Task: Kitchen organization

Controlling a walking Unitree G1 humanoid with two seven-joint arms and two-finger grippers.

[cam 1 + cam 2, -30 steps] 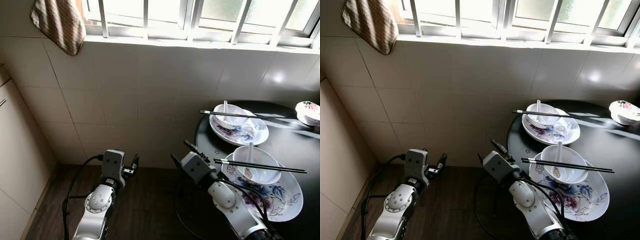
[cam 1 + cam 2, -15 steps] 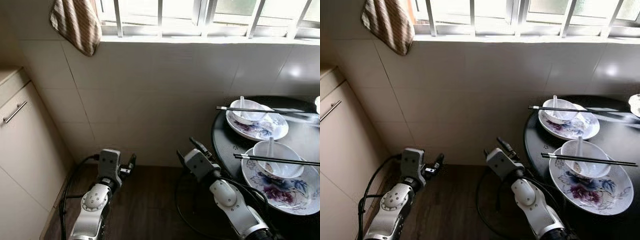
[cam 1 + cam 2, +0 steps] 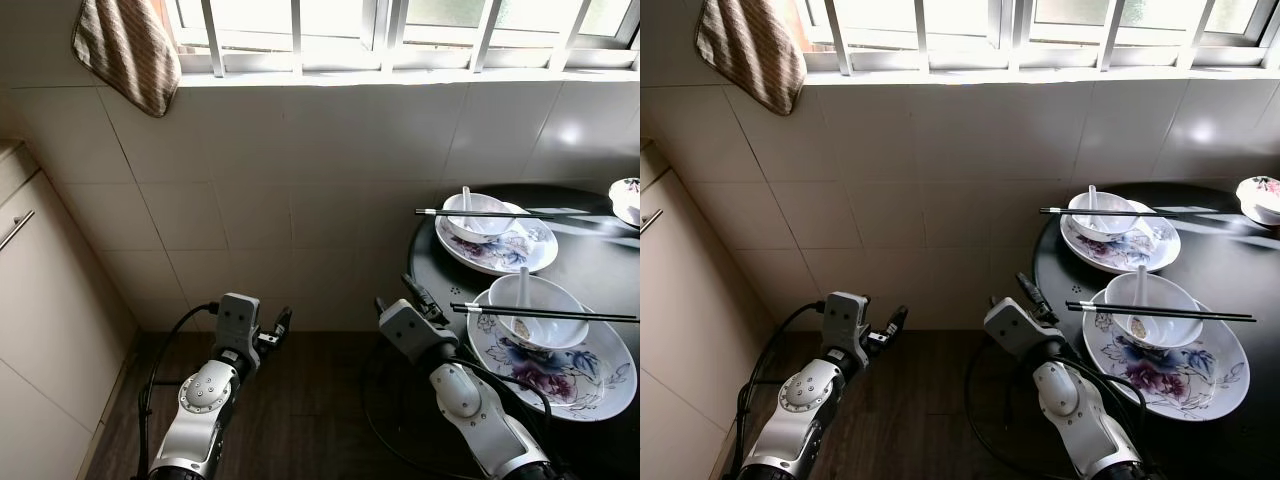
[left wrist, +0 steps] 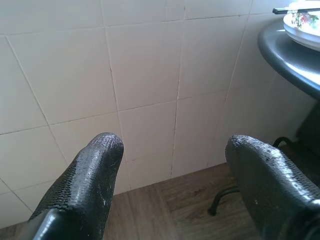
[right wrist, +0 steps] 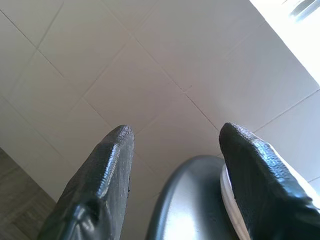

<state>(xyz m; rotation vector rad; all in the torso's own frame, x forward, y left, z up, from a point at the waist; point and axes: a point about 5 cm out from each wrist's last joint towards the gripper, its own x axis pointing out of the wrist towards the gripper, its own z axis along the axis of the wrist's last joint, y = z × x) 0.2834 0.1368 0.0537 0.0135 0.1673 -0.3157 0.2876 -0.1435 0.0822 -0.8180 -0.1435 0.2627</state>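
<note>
A white tiled wall [image 3: 300,180] fills the space ahead, with a barred window [image 3: 400,30] on top and a striped towel [image 3: 128,55] hanging from the sill. A cream cabinet [image 3: 30,330] stands at the left, and the floor [image 3: 300,400] is dark wood.

The round black surface [image 3: 590,270] is at the right. Near its front edge lies a flowered plate [image 3: 580,375] with a white bowl [image 3: 540,315] on it; a spoon [image 3: 522,290] stands in the bowl. A pair of black chopsticks [image 3: 545,313] lies across the bowl rim, its long axis running left to right. Further back, a second plate [image 3: 500,250] carries another bowl [image 3: 478,218] with chopsticks [image 3: 480,212] lying the same way. A small bowl [image 3: 626,195] sits at the right edge.

The right gripper [image 3: 425,297] hovers just beside the left edge of the surface, fingers apart, empty. The left gripper [image 3: 283,322] hangs over the floor, well apart from the surface, fingers also apart.
</note>
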